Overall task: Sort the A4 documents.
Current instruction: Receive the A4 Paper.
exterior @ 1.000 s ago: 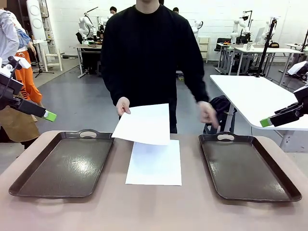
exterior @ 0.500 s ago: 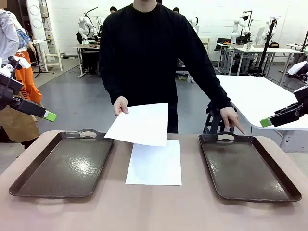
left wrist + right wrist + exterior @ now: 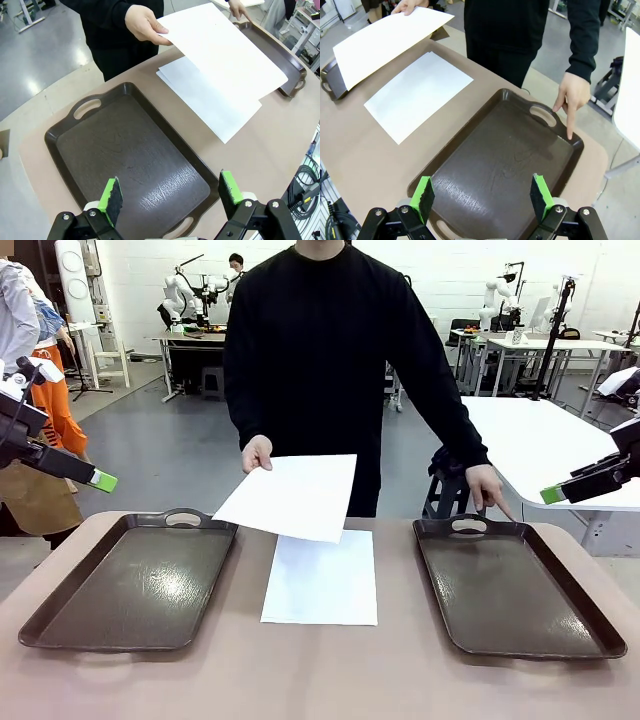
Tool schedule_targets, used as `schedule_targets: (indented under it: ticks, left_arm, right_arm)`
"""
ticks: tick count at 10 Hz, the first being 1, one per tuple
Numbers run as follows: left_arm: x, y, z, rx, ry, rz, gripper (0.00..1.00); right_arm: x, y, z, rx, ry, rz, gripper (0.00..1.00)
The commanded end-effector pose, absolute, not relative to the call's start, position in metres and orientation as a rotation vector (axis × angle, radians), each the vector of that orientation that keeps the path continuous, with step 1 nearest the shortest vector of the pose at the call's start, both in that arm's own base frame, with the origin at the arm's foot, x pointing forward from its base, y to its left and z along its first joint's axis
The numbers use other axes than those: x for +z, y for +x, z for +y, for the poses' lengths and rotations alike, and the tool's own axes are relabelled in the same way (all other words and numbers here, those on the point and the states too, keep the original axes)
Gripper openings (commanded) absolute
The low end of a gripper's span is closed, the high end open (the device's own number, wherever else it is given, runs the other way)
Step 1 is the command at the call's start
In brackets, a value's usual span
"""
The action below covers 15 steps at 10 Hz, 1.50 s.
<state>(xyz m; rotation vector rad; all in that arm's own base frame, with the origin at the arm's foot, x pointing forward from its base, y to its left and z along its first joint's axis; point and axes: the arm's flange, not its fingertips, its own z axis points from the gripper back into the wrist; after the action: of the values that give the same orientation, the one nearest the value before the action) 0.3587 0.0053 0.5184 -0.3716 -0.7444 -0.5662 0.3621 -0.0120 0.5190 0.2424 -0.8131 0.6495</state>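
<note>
Front view: two plain white, thin rectangular A4 paper sheets sit over the middle of the tan tabletop [image 3: 320, 670], between two dark brown, shallow rectangular trays with cut-out handles. The flat sheet [image 3: 322, 585] lies on the table between the left tray [image 3: 130, 585] and the right tray [image 3: 515, 590], touching neither. It may be more than one sheet; the edge is too thin to tell. The held sheet [image 3: 295, 495] is in the air above the far end of the flat one, pinched at a far corner by the person's hand [image 3: 256, 453] and reaching out over the left tray's far corner. The person's other hand [image 3: 488, 487] points a finger down at the far rim of the right tray, beside its handle.

The left gripper [image 3: 170, 192] hangs above the left tray, its green-padded fingers spread wide with nothing between them. The right gripper [image 3: 482, 195] hangs over the right tray in the same way, jaws wide apart and empty.

Paper like this is almost weightless, limp and smooth, and it will probably sag, flutter or crease under a careless pinch. The held sheet's free near edge looks the best place to take it, with the pads closing across the edge, well clear of the person's fingers. The flat sheet lies flush on the table and offers no edge to get under, so it would likely need a corner lifted first.
</note>
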Motion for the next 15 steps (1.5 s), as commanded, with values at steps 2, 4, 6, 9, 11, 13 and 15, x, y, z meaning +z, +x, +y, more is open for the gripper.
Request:
schedule_targets:
  ticks: [2,4,6,9,11,13,15]
  left_arm:
    - [0.518,0.359,0.007,-0.567,-0.376,-0.752,1.00]
    - [0.518,0.359,0.007,-0.567,-0.376,-0.752,1.00]
    - [0.518,0.359,0.007,-0.567,-0.376,-0.752,1.00]
    - [0.518,0.359,0.007,-0.567,-0.376,-0.752,1.00]
    - [0.518,0.359,0.007,-0.567,-0.376,-0.752,1.00]
    - [0.518,0.359,0.007,-0.567,-0.376,-0.752,1.00]
    - [0.518,0.359,0.007,-0.567,-0.376,-0.752,1.00]
  right_arm:
    - [0.519,0.362,-0.012,0.649,0.242,-0.813,1.00]
    - [0.516,0.400,0.011,0.572,0.460,-0.705,1.00]
    - [0.500,0.431,0.045,0.506,0.609,-0.568,1.00]
    - [0.475,0.456,0.090,0.427,0.739,-0.453,1.00]
    - [0.456,0.479,0.122,0.349,0.914,-0.390,1.00]
    - [0.444,0.490,0.144,0.302,1.046,-0.342,1.00]
    - [0.435,0.504,0.161,0.273,1.144,-0.318,1.00]
